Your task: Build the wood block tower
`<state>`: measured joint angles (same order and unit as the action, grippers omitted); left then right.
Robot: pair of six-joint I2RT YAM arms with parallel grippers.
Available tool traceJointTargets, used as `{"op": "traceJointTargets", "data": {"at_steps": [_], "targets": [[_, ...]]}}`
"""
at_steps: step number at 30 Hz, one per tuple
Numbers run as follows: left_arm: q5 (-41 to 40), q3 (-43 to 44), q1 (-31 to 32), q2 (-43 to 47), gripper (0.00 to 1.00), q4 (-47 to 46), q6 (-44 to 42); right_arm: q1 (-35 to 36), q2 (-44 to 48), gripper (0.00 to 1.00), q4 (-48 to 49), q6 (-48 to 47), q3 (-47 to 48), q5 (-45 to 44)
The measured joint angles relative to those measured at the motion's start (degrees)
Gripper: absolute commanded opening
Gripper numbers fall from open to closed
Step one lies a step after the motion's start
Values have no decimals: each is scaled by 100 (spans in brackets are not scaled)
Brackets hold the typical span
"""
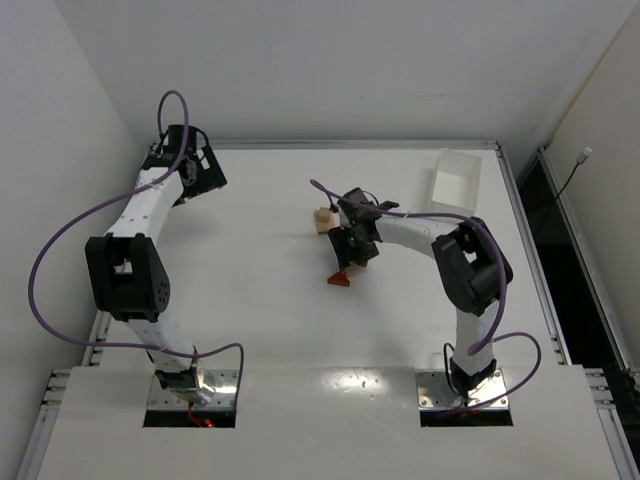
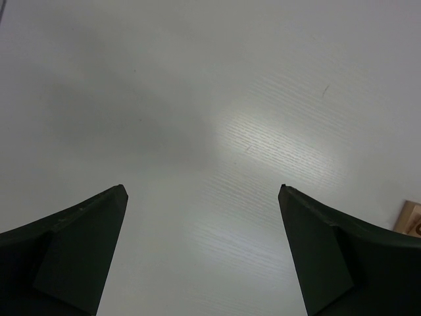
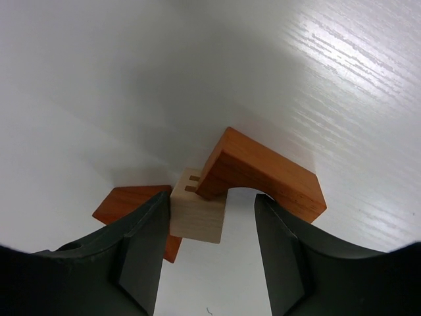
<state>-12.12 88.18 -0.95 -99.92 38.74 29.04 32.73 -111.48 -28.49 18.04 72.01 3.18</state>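
In the right wrist view a light tan cube (image 3: pixel 197 214) lies on the table with one leg of a reddish-brown arch block (image 3: pixel 263 174) resting on it. A reddish-brown triangular wedge (image 3: pixel 128 203) lies behind the left finger. My right gripper (image 3: pixel 212 201) is open and low over the table, its left finger against the cube and its right finger apart. In the top view the right gripper (image 1: pixel 352 246) hides the cube and arch. The wedge (image 1: pixel 341 279) lies just in front of it and another tan block (image 1: pixel 323 220) just behind it. My left gripper (image 1: pixel 205 170) is open and empty at the far left.
A white rectangular tray (image 1: pixel 455 180) stands at the back right. The left wrist view shows bare table between the open fingers (image 2: pixel 79 250) and the edge of a tan block (image 2: pixel 411 218) at the right border. Walls close the table at the back and left.
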Motion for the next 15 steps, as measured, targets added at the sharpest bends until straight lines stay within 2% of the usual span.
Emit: {"op": "traceJointTargets", "data": {"at_steps": [3, 6, 7, 9, 10, 11, 15], "targets": [[-42, 0, 0, -9, 100, 2, 13, 0, 0, 45, 11, -4, -83, -13], [-83, 0, 0, -17, 100, 4, 15, -2, 0, 35, 2, -9, -140, -22], [-87, 0, 0, -17, 100, 7, 15, -2, 0, 24, 2, -9, -140, -20], [-101, 0, 0, -20, 100, 7, 15, -2, 9, 13, 13, 9, -140, -26], [-105, 0, 0, -20, 100, 7, 15, 0, 9, 3, 26, 0, -140, -24], [-116, 0, 0, -20, 100, 9, 15, 0, 9, 0, 24, -9, -142, -24], [-160, -28, 0, -17, 100, 11, 20, 15, 92, 0, 7, -26, -162, -26]]}}
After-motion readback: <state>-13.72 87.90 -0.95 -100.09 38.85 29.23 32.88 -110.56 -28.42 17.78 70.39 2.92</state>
